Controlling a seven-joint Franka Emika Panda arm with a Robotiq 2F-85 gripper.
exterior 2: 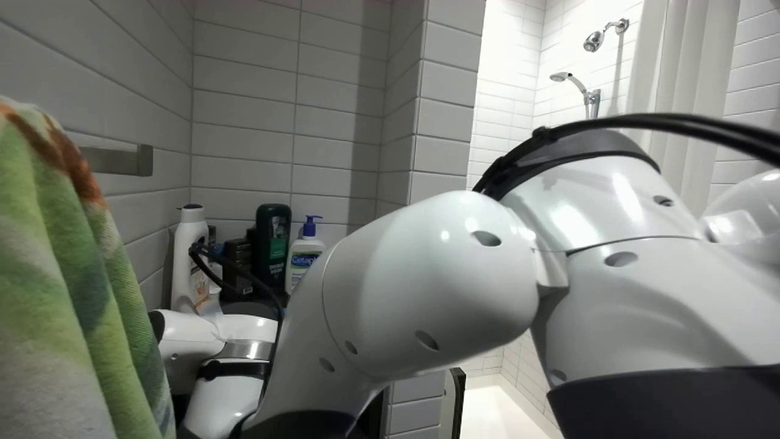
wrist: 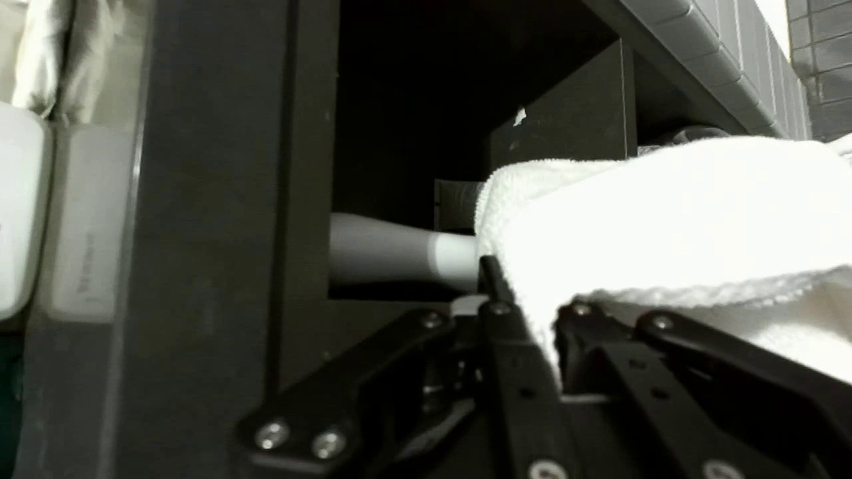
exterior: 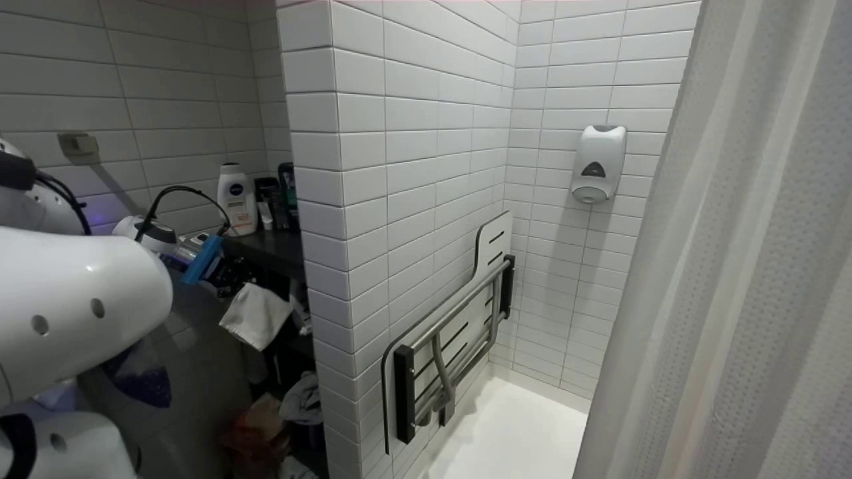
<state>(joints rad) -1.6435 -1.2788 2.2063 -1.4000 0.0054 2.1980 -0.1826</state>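
Note:
My gripper (wrist: 536, 293) is shut on a white towel (wrist: 679, 219), with cloth running between its two black fingers. In an exterior view, the gripper (exterior: 233, 276) is in front of the dark shelf unit (exterior: 269, 249), and the towel (exterior: 258, 316) hangs below it. In the wrist view, the towel spreads to the right across the front of the shelf unit (wrist: 206, 199). Just left of the fingertips, a pale bottle (wrist: 386, 253) stands in a dark compartment, its end partly hidden by the towel. In an exterior view (exterior 2: 396, 292), the arm hides the gripper and towel.
On the shelf top stand a white bottle (exterior: 237, 206), a dark green bottle (exterior 2: 272, 244) and a blue-pump bottle (exterior 2: 301, 259). A tiled wall corner (exterior: 319, 199) is right beside the shelf. A colourful towel (exterior 2: 67, 292) hangs close to the arm. Grey cloth (exterior: 303, 399) lies lower down.

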